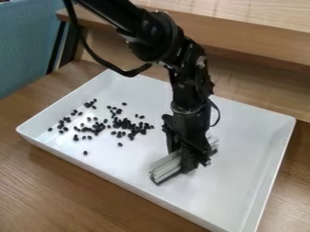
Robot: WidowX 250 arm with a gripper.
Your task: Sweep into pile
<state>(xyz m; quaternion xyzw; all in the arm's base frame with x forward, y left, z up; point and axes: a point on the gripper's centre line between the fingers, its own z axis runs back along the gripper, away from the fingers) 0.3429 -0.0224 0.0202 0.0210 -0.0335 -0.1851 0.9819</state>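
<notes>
Pincer (191,164) clamped around the middle of the grey sweeper (165,168), mid-tray. Black beans (125,123) scattered toward the left edge of the white tray (245,136), apart from sweeper.

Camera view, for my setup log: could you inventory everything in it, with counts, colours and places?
Tray: one, white, on the table
Bean-like pieces: dozens, too bunched to count, black, scattered over the tray's left part in the picture
Sweeping tool: one, pale grey with a dark lower edge, in the claw, over the tray
Table: one, brown wood, under the tray
Ledge: one, light wood, behind the tray
Panel: one, blue, upper left
Cable: black, looping beside the arm
Arm: one, black, from the top edge
Claw: one, black, on the sweeping tool
</notes>
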